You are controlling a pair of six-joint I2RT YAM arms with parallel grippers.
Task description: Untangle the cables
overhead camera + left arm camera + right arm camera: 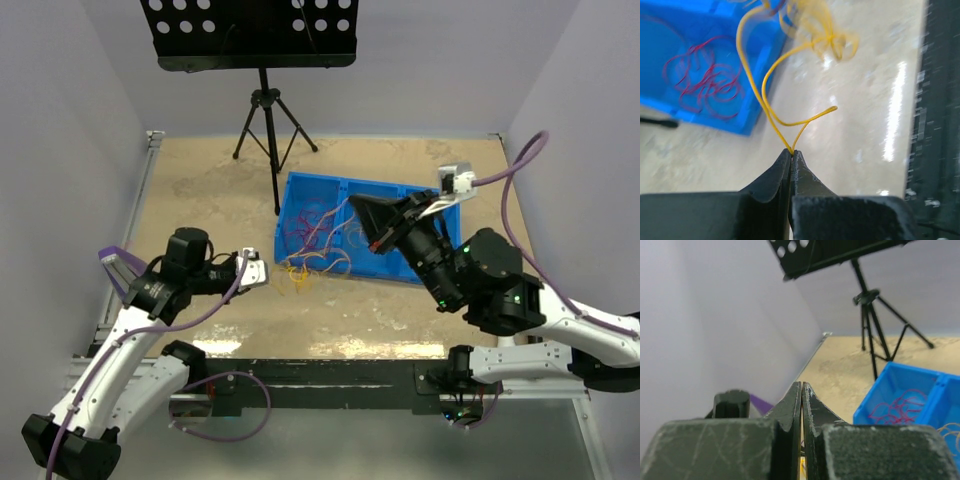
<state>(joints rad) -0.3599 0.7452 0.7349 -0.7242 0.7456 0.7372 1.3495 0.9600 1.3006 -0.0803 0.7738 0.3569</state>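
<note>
Top external view: a blue bin (305, 190) lies on the tan table (200, 190), with the cables (318, 232) as loose red and yellowish curls in its left part and spilling over its near edge. The right gripper (365, 212) hangs over the middle of the bin, and the right arm behind it hides most of the bin's right half. A black music stand (262, 100) on a tripod stands at the far side, just beyond the bin's left corner. The left gripper (262, 272) is held well above the table, just left of the spilled strands. In the left wrist view its jaws are pressed together on the yellow cable (829, 39). Two strands rise out of the pinch: one runs to a tight bend and doubles back, the others run up to a blurred yellow knot above the table beside the bin's wall. The red cables (705, 85) lie apart from it on the bin floor. In the right wrist view the right gripper's fingers (790, 410) are closed flat against each other. A sliver of yellow shows low in the slit between them, but whether a cable is held there cannot be told.
</note>
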